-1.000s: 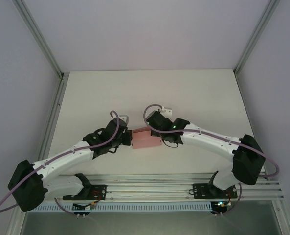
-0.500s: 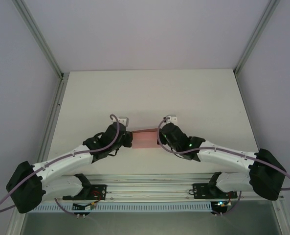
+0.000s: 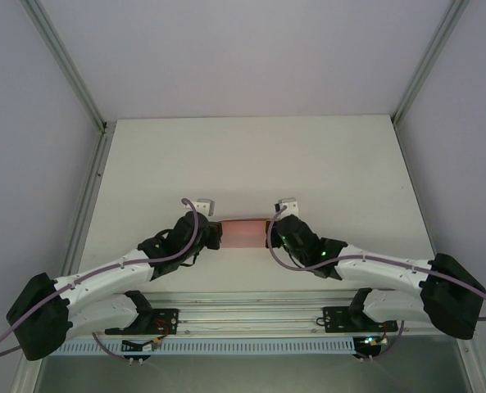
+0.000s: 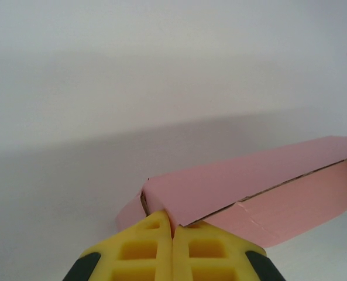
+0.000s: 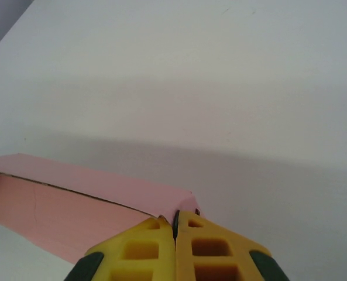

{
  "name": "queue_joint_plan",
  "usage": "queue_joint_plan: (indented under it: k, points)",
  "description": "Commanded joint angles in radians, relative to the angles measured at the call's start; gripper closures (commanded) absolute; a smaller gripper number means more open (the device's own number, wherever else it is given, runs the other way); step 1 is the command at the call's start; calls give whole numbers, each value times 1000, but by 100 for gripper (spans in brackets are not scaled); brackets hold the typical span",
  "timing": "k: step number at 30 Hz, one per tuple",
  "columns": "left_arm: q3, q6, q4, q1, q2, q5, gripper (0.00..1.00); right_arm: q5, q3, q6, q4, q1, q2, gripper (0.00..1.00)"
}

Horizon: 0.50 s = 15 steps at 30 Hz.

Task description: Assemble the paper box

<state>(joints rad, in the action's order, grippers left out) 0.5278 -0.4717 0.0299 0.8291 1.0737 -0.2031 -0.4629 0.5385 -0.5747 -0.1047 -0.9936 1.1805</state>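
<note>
- The paper box (image 3: 244, 232) is seen from above as a pink, partly folded, long and narrow form near the front middle of the white table (image 3: 308, 164), stretched crosswise between the two arms.
- The left gripper (image 3: 220, 232) is placed at the box's left end, and the right gripper (image 3: 269, 232) at its right end.
- In the left wrist view, the yellow fingers of the left gripper (image 4: 173, 225) are pressed fully together, and a corner of the pink card (image 4: 249, 181) is pinched at their tips.
- A seam is seen along the box's length there, with one panel lapped over another.
- In the right wrist view, the right gripper (image 5: 175, 225) is likewise closed tight, with the opposite corner of the box (image 5: 74, 193) caught at its tips.
- Whether the box's underside is touching the table cannot be told.
</note>
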Motion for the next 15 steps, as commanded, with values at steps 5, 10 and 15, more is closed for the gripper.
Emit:
queue_joint_plan:
  k: [5, 10, 15]
  points:
    - [-38, -32, 227, 38, 27, 158, 96, 216, -110, -38, 210, -50, 9, 100]
    - [45, -70, 310, 36, -21, 161, 78, 151, -52, -19, 254, -50, 47, 100]
    - [116, -140, 425, 38, -68, 94, 45, 83, -31, -59, 312, -55, 44, 100]
